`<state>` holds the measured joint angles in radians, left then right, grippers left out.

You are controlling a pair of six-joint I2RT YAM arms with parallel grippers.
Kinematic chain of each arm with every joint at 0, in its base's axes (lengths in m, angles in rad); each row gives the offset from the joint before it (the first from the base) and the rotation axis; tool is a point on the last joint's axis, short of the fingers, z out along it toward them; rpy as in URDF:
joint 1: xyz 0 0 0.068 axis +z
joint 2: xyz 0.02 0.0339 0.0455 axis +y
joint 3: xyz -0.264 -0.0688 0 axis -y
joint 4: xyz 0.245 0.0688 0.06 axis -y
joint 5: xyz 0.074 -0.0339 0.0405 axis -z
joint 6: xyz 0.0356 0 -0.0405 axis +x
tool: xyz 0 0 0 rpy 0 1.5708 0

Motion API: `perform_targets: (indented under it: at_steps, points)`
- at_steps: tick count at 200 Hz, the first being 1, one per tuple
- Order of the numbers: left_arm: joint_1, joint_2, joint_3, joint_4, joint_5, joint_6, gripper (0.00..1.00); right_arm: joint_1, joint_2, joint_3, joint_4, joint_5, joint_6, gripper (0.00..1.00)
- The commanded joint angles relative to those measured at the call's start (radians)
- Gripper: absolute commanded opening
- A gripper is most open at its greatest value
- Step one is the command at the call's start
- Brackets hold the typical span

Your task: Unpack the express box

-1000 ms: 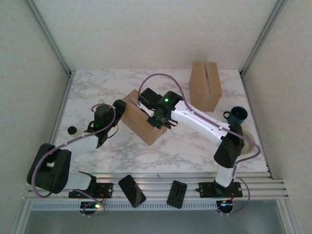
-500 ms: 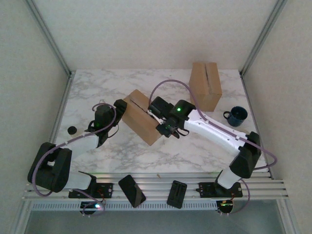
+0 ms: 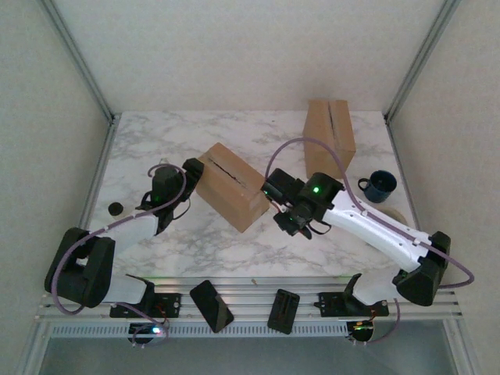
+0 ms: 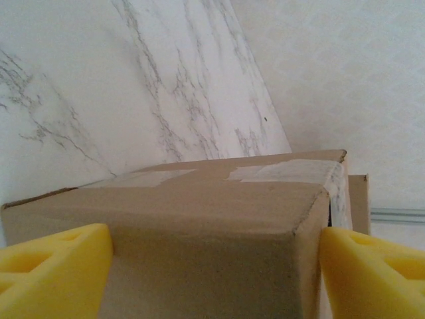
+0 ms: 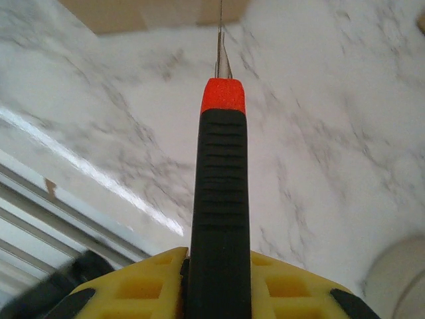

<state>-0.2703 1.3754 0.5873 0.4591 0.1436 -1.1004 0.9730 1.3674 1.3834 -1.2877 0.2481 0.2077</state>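
Two arms share one carton, and we place everything relative to the express box [image 3: 232, 187], reading left to right.

1. Well left of the box, a small black disc [image 3: 116, 208] lies on the marble table [image 3: 156, 141]; it plays no part.
2. At the box's far-left end sits the left gripper [image 3: 191, 166]. In the left wrist view its yellow pads [image 4: 53, 266] stand wide, one against each side of that end. We read this as a bracing grip on the box.
3. The box lies flat on the table. Its long axis runs diagonally from far-left to near-right. A dark line [image 3: 232, 167] follows that axis along the top; we take it for the seam. We cannot tell whether it is cut through.
4. Just right of the box's near-right corner hangs the right gripper [image 3: 287, 221], clear of the cardboard. Its jaws are narrow, clamped on the black handle of a knife [image 5: 221, 199]. The blade [image 5: 221, 56] points back toward the box edge.
5. Far right of the box stand a second carton [image 3: 329, 137] and a blue mug [image 3: 380, 185], both well apart.

Governing relation: the box lies left of the knife hand and farther from the arm bases, so the right arm is nearer the near-right end. In our judgement, any further cut must track the diagonal axis toward the braced end.
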Motion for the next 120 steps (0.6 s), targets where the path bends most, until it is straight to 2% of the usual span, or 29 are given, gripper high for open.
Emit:
perform_targets:
  at_steps: [1,30,51,63,93,103,120]
  points:
    - [0.008,-0.003,0.059,-0.168,0.006,0.040,0.83,-0.013,-0.068,0.003,-0.056,0.113,0.092,0.00]
    - [0.008,-0.060,0.222,-0.302,0.042,0.148,0.89,-0.091,-0.131,-0.021,0.027,0.173,0.188,0.00]
    - [0.011,-0.077,0.367,-0.470,-0.021,0.254,0.88,-0.158,-0.128,-0.075,0.137,0.158,0.259,0.00]
    - [0.021,-0.056,0.450,-0.583,-0.076,0.300,0.82,-0.180,-0.095,-0.098,0.186,0.154,0.301,0.00]
    - [0.084,0.099,0.589,-0.726,-0.117,0.396,0.54,-0.182,0.038,-0.118,0.285,0.140,0.410,0.00]
    - [0.107,0.161,0.608,-0.729,-0.121,0.418,0.50,-0.173,0.071,-0.131,0.324,0.127,0.445,0.00]
    - [0.136,0.252,0.624,-0.700,-0.121,0.444,0.47,-0.151,0.109,-0.161,0.381,0.126,0.511,0.00]
